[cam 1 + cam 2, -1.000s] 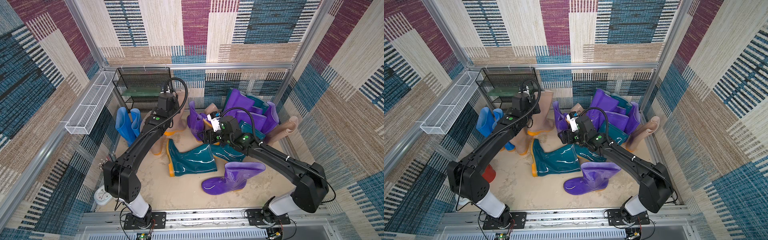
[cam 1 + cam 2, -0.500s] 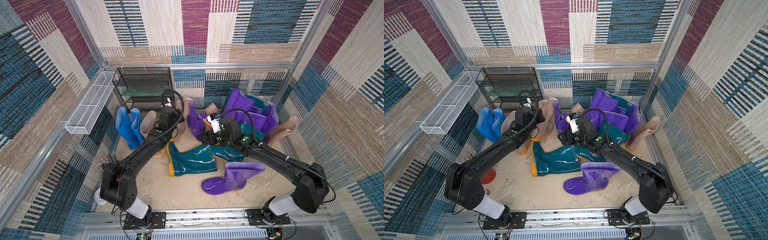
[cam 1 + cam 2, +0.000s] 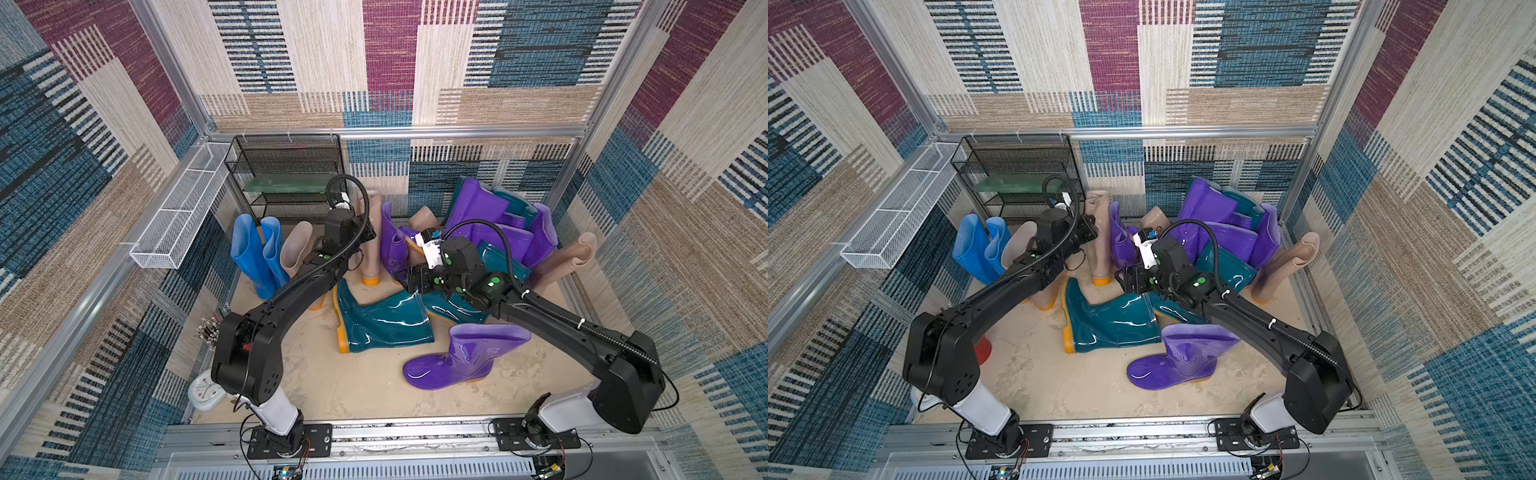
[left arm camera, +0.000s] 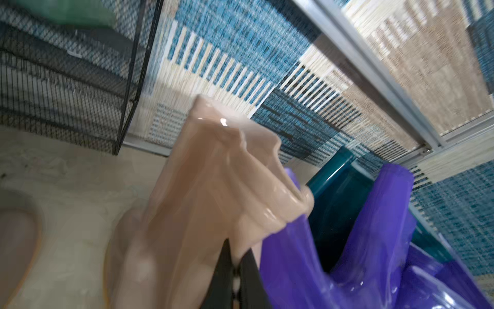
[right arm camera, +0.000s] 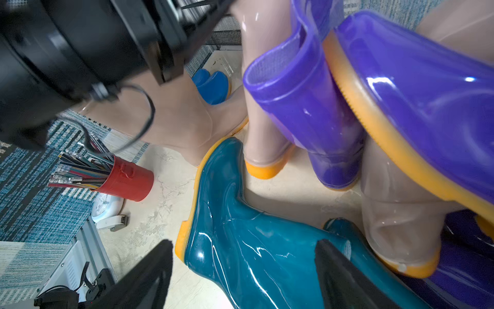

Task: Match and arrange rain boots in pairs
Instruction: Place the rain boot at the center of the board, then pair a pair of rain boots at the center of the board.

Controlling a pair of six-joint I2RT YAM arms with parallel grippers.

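Note:
My left gripper is shut on the top rim of a tall beige rain boot, which stands upright beside a purple boot. My right gripper hangs open just over a dark teal boot that lies on its side, one finger on either side of its ankle. Two bright blue boots stand together at the left with another beige boot next to them. A purple boot stands at the front. Purple and teal boots are piled at the back right.
A black mesh rack stands in the back left corner and a white wire basket hangs on the left wall. A red cup of pencils and a white clock sit front left. A beige boot leans on the right wall.
My left gripper has carried the tall beige boot to the right and a little forward, up against the purple boot. The right gripper has hardly moved.

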